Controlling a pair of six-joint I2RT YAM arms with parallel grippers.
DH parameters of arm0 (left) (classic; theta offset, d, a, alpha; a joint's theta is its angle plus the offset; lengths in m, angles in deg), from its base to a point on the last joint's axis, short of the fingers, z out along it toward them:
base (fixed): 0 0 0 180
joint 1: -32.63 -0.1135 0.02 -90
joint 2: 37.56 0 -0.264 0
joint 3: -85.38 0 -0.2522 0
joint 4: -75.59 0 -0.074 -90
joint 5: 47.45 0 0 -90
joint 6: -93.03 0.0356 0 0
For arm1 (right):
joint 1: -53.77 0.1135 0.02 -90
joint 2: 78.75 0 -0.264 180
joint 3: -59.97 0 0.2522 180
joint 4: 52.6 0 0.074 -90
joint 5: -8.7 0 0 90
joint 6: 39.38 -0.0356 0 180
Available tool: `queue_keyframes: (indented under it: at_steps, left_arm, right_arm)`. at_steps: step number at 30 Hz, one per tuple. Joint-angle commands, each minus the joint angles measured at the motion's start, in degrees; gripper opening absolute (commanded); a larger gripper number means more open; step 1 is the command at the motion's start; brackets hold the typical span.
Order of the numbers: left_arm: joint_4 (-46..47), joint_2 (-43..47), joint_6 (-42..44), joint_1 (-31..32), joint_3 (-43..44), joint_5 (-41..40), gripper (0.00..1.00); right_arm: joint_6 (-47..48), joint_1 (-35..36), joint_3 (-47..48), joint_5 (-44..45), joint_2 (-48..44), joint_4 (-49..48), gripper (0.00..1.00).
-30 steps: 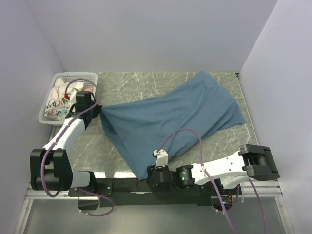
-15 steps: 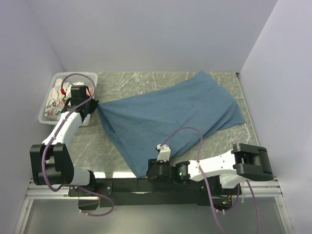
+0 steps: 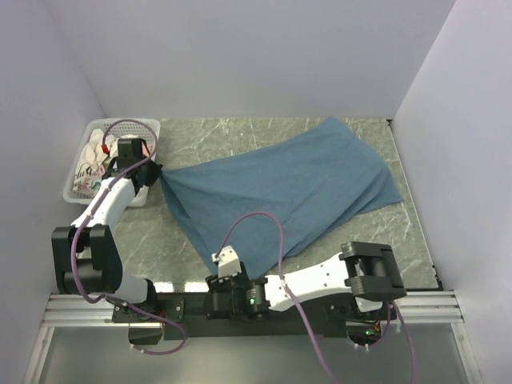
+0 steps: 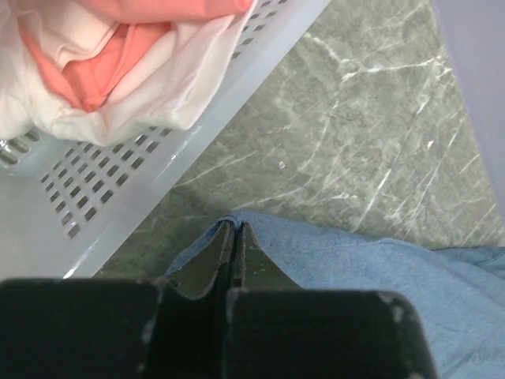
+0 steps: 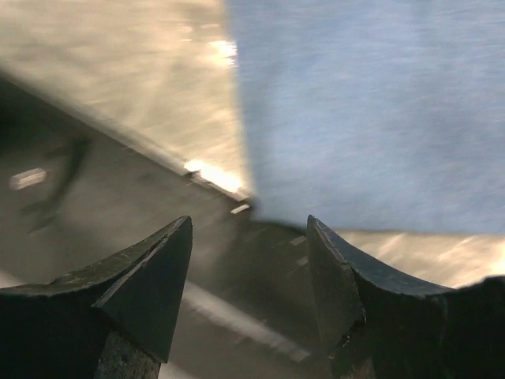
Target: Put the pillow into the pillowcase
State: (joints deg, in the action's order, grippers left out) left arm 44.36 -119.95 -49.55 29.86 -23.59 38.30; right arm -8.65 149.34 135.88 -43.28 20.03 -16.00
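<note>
From above, the left gripper (image 3: 154, 171) has drawn its corner of the pillowcase (image 3: 288, 188) further out toward the basket (image 3: 120, 122) over the last second, pulling that edge into a taut point. The right gripper (image 3: 214, 284) has swung to its own left along the near edge of the table (image 3: 240, 132) and now sits at the cloth's near corner. The blue case spreads away from both sets of fingers, across the middle of the table to the far right. No pillow shows anywhere; the case looks gently raised along its middle, so it may already be inside, though I cannot tell.

In the left wrist view the fingers are pressed fully together on a fold of blue cloth, the pinched tip sitting right at their ends. The rest of the case trails off to one side of them, and the basket wall (pink-and-white cloth (image 4: 118, 63) heaped in it) stands just beyond.

In the blurred right wrist view the fingers (image 5: 150, 268) stand well apart and have widened a little, with nothing between them. The case's corner lies just beyond the gap, untouched. So only one corner is held now; my guess is the right side is lining up for a fresh grip.
</note>
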Motion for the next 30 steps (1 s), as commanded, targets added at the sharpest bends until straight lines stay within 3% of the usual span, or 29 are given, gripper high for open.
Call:
queue_keyframes:
  at_steps: [1, 5, 7, 8, 9, 12, 16, 18, 21, 22, 24, 30]
  left_arm:
    - [0.6, -1.0, 1.6, -0.5, 5.0, 0.4, 0.01]
    - [1.0, -2.7, 1.5, -0.5, 6.3, 1.0, 0.01]
    - [0.9, -3.3, 1.8, -0.5, 7.2, 1.0, 0.01]
    - [0.9, -3.9, 1.9, -0.6, 7.6, 1.0, 0.01]
    - [1.2, -4.4, 2.3, -0.5, 7.9, 0.9, 0.01]
    - [0.2, -7.3, 2.8, -0.5, 12.1, 1.2, 0.01]
    - [-0.7, -13.0, 3.2, -0.1, 21.9, 3.5, 0.01]
    - [-3.2, -16.0, 3.4, -0.2, 25.8, 2.5, 0.01]
    - [-8.1, -19.2, 4.1, -2.4, 32.4, 0.9, 0.01]
    - [-9.2, -19.6, 4.0, -3.3, 33.7, 1.6, 0.01]
    - [-9.6, -19.6, 4.1, -5.5, 33.7, 2.2, 0.01]
    - [-9.2, -17.7, 5.3, -7.1, 30.4, 1.6, 0.01]
  right_arm:
    - [4.2, -4.2, 1.4, 2.1, 2.8, 3.8, 0.66]
    - [7.1, -6.8, 2.9, 0.2, 7.3, 2.8, 0.65]
    - [7.5, -8.1, 2.7, -0.4, 8.4, 2.7, 0.59]
    - [7.2, -8.8, 2.2, -0.3, 8.3, 3.0, 0.52]
    - [6.9, -9.1, 1.4, 0.0, 7.7, 3.3, 0.31]
    - [5.3, -9.2, -2.8, -0.1, 3.0, 5.7, 0.00]
    - [5.8, -5.7, -1.4, -1.9, -8.0, 14.5, 0.00]
    - [9.9, -2.3, 2.3, -8.4, -9.3, 14.7, 0.00]
    - [15.2, 2.4, 13.3, -12.1, -4.2, 13.5, 0.00]
    - [16.1, 3.8, 19.6, -13.6, 1.2, 14.4, 0.00]
    - [19.0, 3.5, 23.7, -15.9, 5.5, 13.2, 0.00]
    - [22.8, -2.8, 20.4, -25.1, 8.6, 4.1, 0.00]
